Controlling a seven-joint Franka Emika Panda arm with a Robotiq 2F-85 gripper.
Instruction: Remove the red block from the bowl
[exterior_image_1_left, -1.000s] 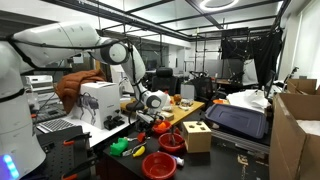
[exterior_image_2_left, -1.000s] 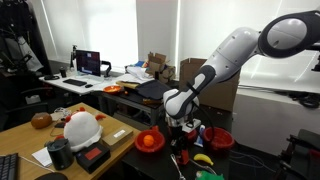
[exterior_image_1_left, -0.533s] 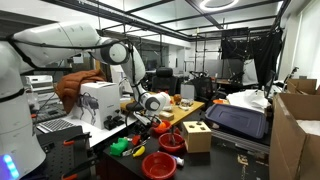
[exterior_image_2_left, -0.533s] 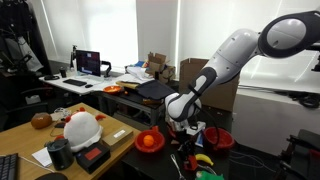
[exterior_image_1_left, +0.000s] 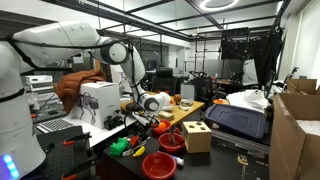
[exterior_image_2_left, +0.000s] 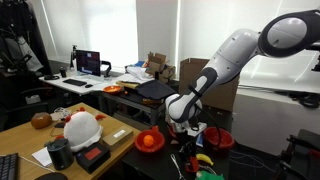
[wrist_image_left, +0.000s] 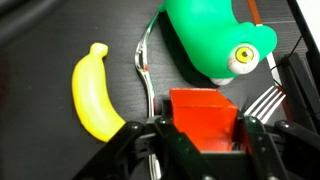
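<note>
The gripper (wrist_image_left: 203, 138) gripped the boxy, matte red block (wrist_image_left: 203, 112) between its two fingers above the dark tabletop (wrist_image_left: 110, 30), clear of the shallow, round, dark red bowl (exterior_image_1_left: 172, 142) seen in an exterior view. The lift-out looked complete. The next move probably called for lowering the block onto bare table and letting go. Beneath lay a smooth, curved yellow toy banana (wrist_image_left: 95, 90), a glossy, rounded green toy (wrist_image_left: 215, 40) with a bulging eye, and a thin metal fork (wrist_image_left: 145, 65).
</note>
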